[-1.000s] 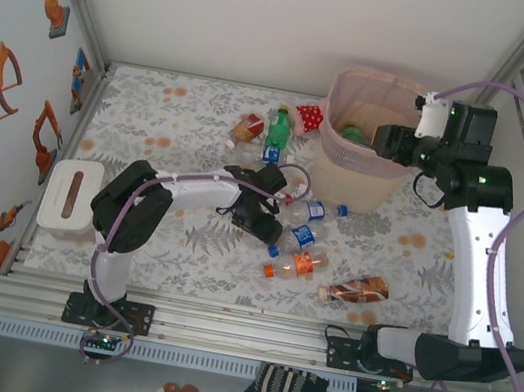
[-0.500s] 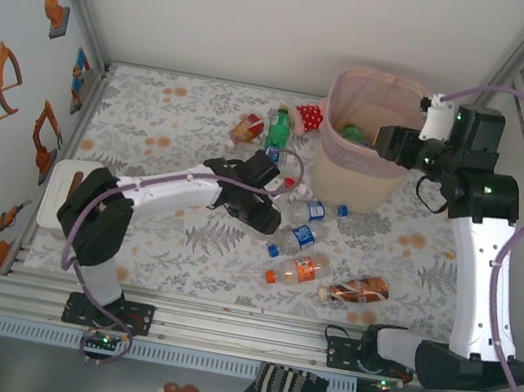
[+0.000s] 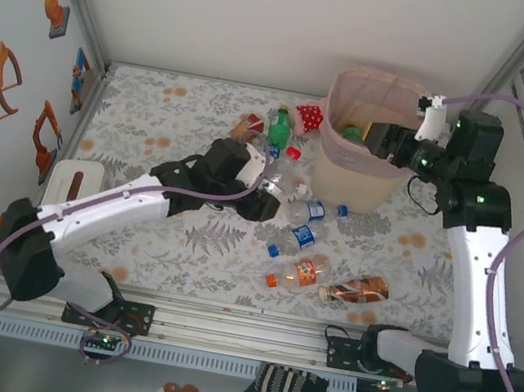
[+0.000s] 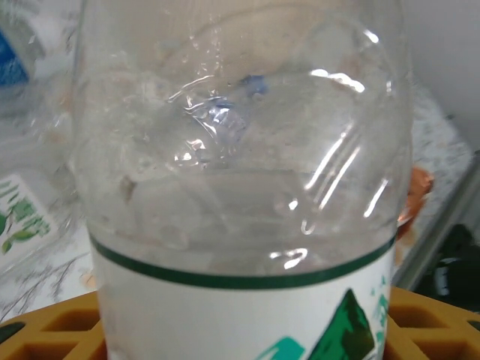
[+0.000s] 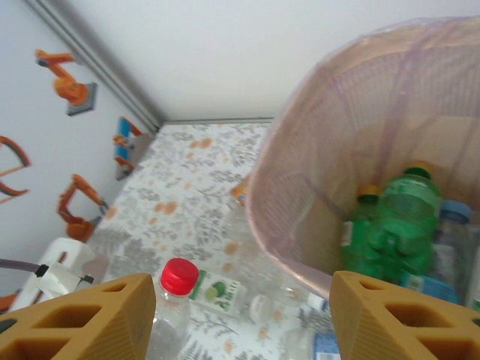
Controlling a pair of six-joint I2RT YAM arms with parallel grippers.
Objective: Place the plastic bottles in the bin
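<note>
No lettering can be read anywhere. The clear crinkled plastic bottle (image 4: 240, 172) carries a white label (image 4: 225, 322) with a dark green band and a green peak-shaped picture, but no letters show on it. Near the tall pink mesh bin (image 3: 344, 104), a small clear bottle (image 3: 302, 236) bears a blue label too small to read.
</note>
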